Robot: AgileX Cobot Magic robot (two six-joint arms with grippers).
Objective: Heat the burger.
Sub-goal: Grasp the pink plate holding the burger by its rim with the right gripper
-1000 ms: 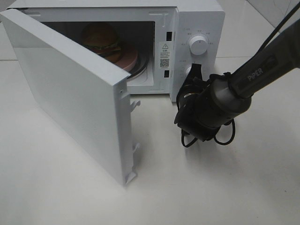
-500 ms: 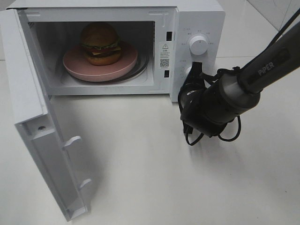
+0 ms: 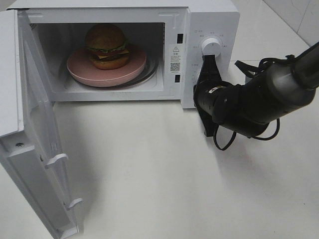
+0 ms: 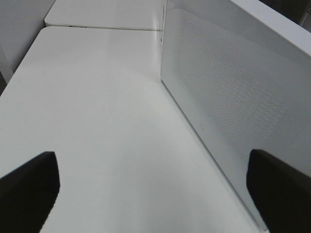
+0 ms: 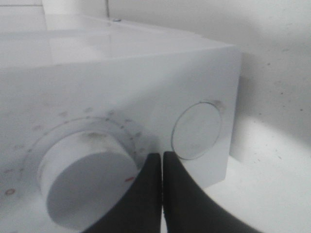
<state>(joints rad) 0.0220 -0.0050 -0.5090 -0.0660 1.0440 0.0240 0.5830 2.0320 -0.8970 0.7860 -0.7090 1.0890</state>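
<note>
Burger (image 3: pixel 105 46) sits on pink plate (image 3: pixel 79 75) inside microwave (image 3: pixel 212 20), toward the back of the cavity; door (image 3: pixel 35 149) swung fully open. Right gripper (image 3: pixel 209 62) pinched shut, empty, tips just beside upper knob (image 3: pixel 211 46); contact not clear. Left gripper (image 4: pixel 150 160) spread wide, holding nothing, beside perforated white panel (image 4: pixel 233 97).

Handling, judged: burger looks light, soft and loosely stacked. Bun would dent and the layers slide under a squeeze. Best moved by the plate rim, kept level. Glossy bun likely slippery.
</note>
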